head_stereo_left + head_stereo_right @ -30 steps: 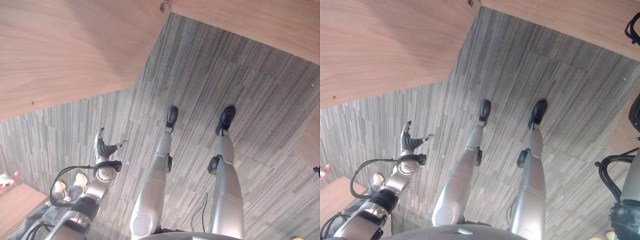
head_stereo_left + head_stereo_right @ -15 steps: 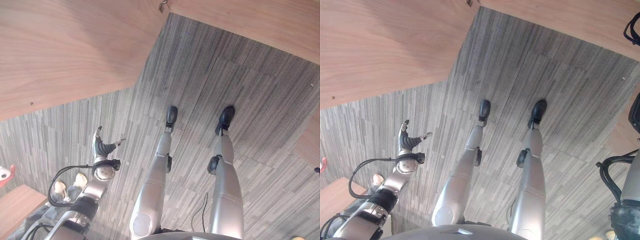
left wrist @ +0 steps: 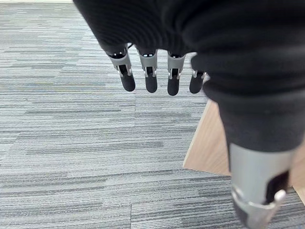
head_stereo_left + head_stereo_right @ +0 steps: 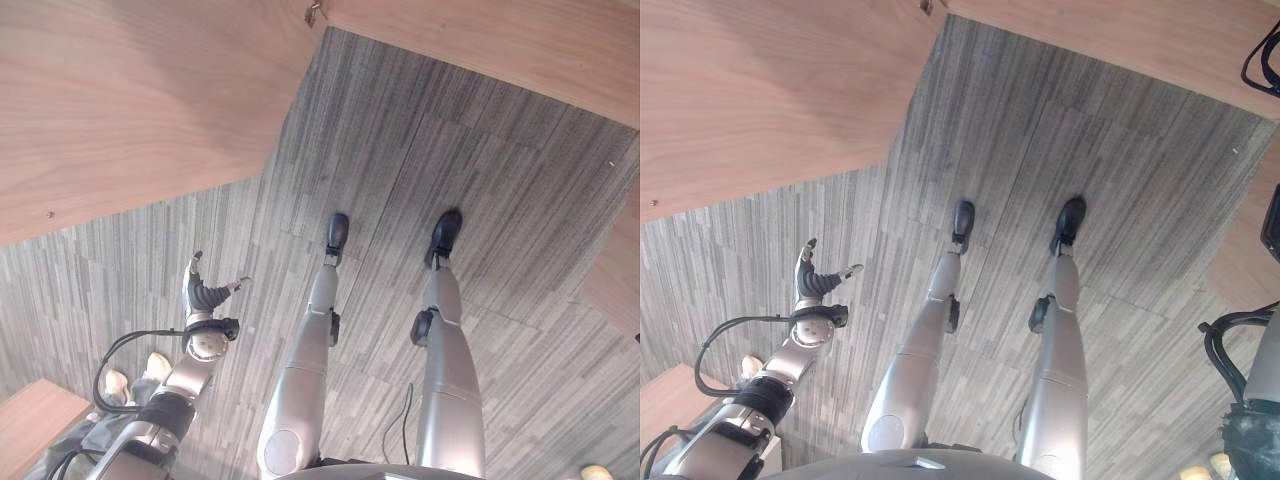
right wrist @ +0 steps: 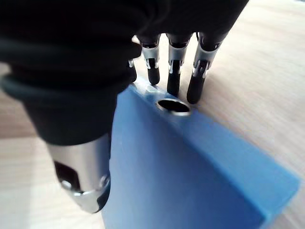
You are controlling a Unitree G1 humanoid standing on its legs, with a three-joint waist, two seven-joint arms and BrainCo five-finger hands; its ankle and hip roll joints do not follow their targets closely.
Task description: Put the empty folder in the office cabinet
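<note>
Right wrist view: right hand [image 5: 90, 71] is on the blue folder [image 5: 190, 167], fingers [image 5: 173, 71] reaching down over its spine next to the metal finger hole [image 5: 173, 106], thumb down the near face, but the hand is open, not pinching the spine. Folder stands on a light wood surface [image 5: 267, 57]; can't tell if that is a tabletop or a cabinet shelf.

Change over the last second: head camera has drifted a bit, whole picture shifted, floor and wood panels moved together, not the things. Left hand [image 4: 203, 297] has barely moved, just slightly further left and up in the eye views. No folder motion to report. Judgement: the right hand has just opened, so the folder is not gripped now; can't tell if it is about to be grasped or has just been placed.

Pose: left arm hangs low at the robot's left side over the grey carpet [image 4: 400, 150], hand empty, fingers straight and relaxed, thumb out to the side. Left wrist view shows those fingers [image 3: 151, 76] over carpet with a wood corner [image 3: 209, 148] nearby. A person's shoes [image 4: 135, 378] show beside that arm.
</note>
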